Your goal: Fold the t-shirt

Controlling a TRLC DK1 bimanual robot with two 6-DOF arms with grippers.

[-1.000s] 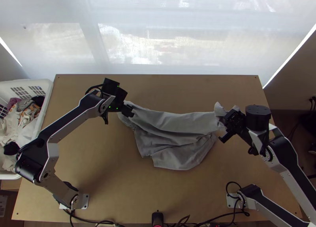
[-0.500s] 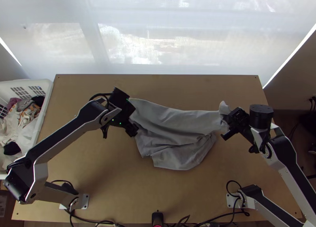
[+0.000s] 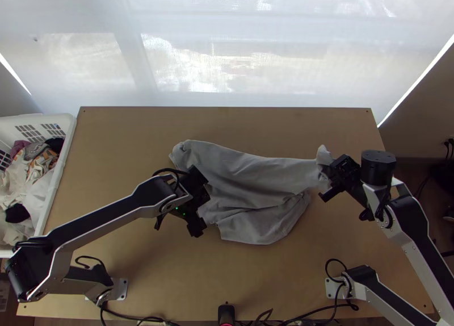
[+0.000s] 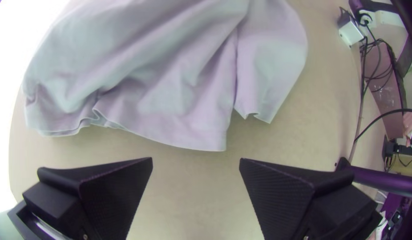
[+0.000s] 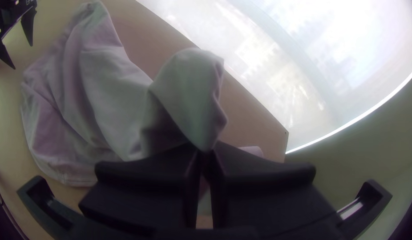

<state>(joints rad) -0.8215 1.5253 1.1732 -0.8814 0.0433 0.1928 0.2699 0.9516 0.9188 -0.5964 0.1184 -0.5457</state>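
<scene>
Top view: a light wooden desk (image 3: pixel 255 280) carries a grey t-shirt (image 3: pixel 249 178), creased and bunched. It stretches from left of the desk's middle towards the right edge, with more bare wood on its near side than on its far side. My left claw (image 3: pixel 198 221) is at the shirt's left side, towards the desk's near edge. My right claw (image 3: pixel 332 175) is at the shirt's right end, near the desk's right edge. A white basket (image 3: pixel 58 172) of clothes stands along the left edge.

Left wrist view: my left claw (image 4: pixel 195 160) is released and holds nothing; its two flat black fingers stand wide apart with bare wood between them. The shirt lies just beyond the fingertips, its wavy hem turned towards them.

Right wrist view: my right claw (image 5: pixel 206 149) is clenched on a pinch of the shirt. From the fingertips a puffed fold of cloth stands up, and the rest runs away in long creases towards my left claw, towards the desk's opposite side.
</scene>
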